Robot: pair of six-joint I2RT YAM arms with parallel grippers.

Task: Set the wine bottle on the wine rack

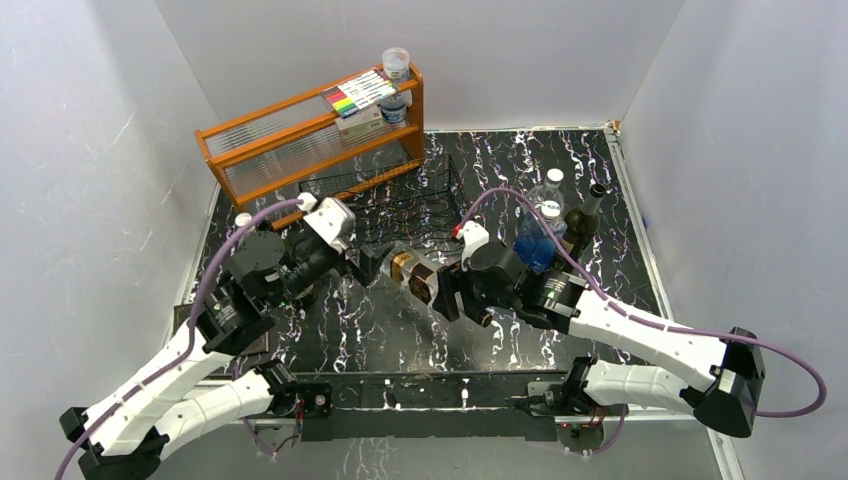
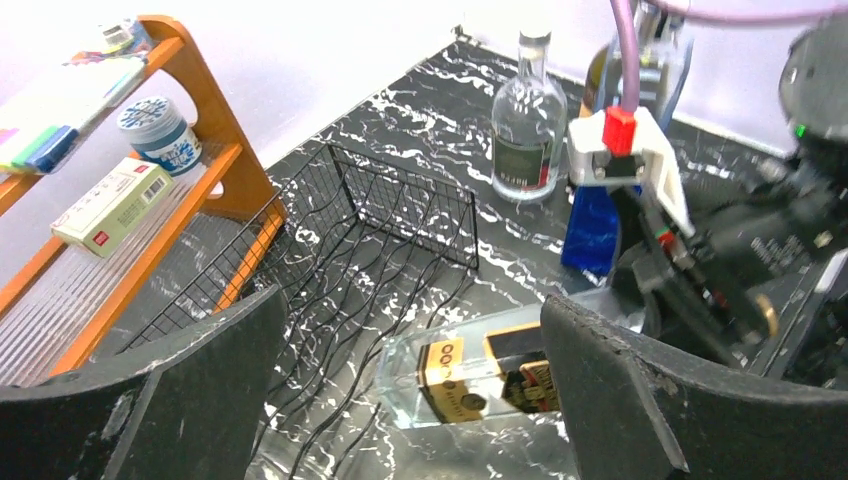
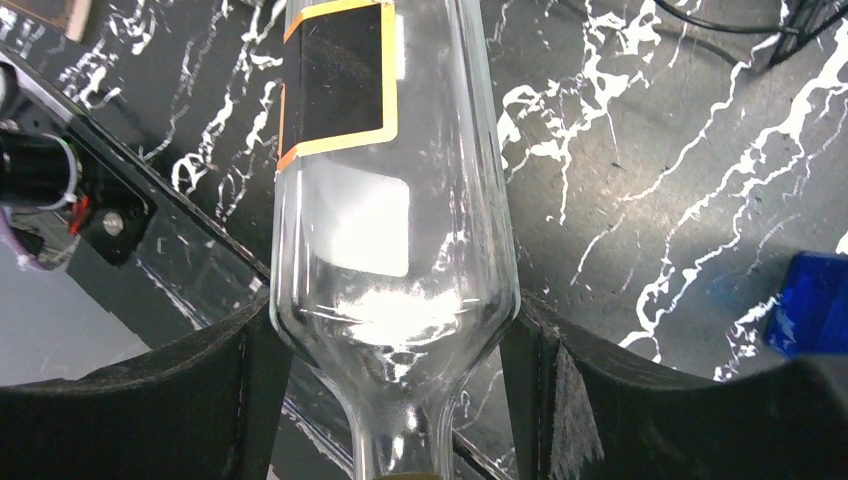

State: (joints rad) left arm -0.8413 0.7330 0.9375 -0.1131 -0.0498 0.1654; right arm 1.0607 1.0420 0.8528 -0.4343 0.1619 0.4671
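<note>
A clear wine bottle (image 1: 415, 272) with a gold and black label hangs on its side just above the table, its base toward the left. My right gripper (image 1: 455, 290) is shut on its shoulder; in the right wrist view the fingers (image 3: 250, 350) press both sides of the glass (image 3: 390, 230). My left gripper (image 1: 365, 262) is open and empty, with the bottle's base (image 2: 470, 380) well below its jaws. The black wire wine rack (image 1: 400, 200) stands right behind the bottle and holds nothing; it also shows in the left wrist view (image 2: 380, 230).
An orange wooden shelf (image 1: 300, 130) with a marker box and jars stands at the back left. A clear bottle (image 1: 548, 190), a dark bottle (image 1: 585, 220) and a blue bottle (image 1: 535, 245) stand at the right of the rack.
</note>
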